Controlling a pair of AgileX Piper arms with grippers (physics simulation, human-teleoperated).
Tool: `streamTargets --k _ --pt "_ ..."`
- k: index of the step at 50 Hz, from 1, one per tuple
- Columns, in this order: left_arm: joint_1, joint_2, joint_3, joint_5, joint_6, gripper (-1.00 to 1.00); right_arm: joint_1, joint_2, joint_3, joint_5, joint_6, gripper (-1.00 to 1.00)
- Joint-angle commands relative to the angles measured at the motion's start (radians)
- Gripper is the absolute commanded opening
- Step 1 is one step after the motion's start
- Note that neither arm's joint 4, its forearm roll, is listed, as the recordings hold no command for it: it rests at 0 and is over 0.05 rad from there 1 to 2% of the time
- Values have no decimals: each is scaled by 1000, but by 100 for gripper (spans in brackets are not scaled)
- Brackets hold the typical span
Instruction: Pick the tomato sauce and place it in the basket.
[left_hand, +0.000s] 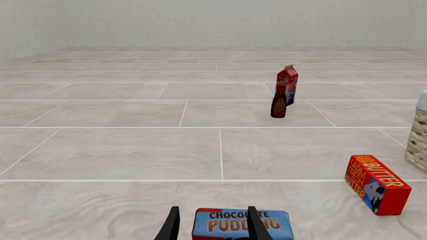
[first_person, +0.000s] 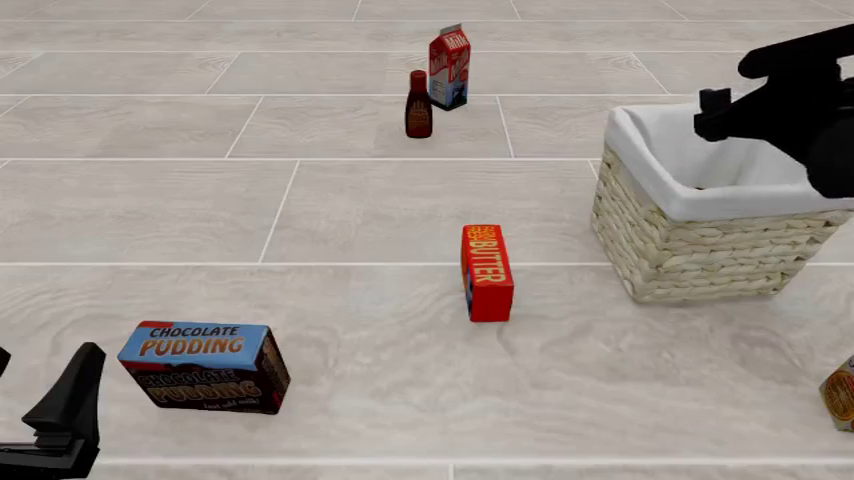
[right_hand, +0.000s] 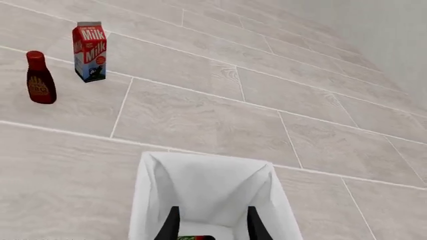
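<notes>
Two hands in play. Right hand (right_hand: 210, 231) hangs over the basket (first_person: 694, 255), fingers wide open with the sauce can (right_hand: 195, 238) below them, low inside the lining; it grips nothing. Likely still there after the drop. Left hand (left_hand: 212, 231) idles apart beside the pudding box (first_person: 203, 365). Desk count: one butter (first_person: 487, 271), one bottle (first_person: 418, 105), one milk (first_person: 450, 67).
</notes>
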Motion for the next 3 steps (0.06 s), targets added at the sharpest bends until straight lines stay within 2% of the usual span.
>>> streamTargets --k 1,3 --pt "0 0 0 0 0 100 13 -77 81 -55 -33 100" --pt "0 0 0 0 0 100 14 -91 103 -80 -43 100"
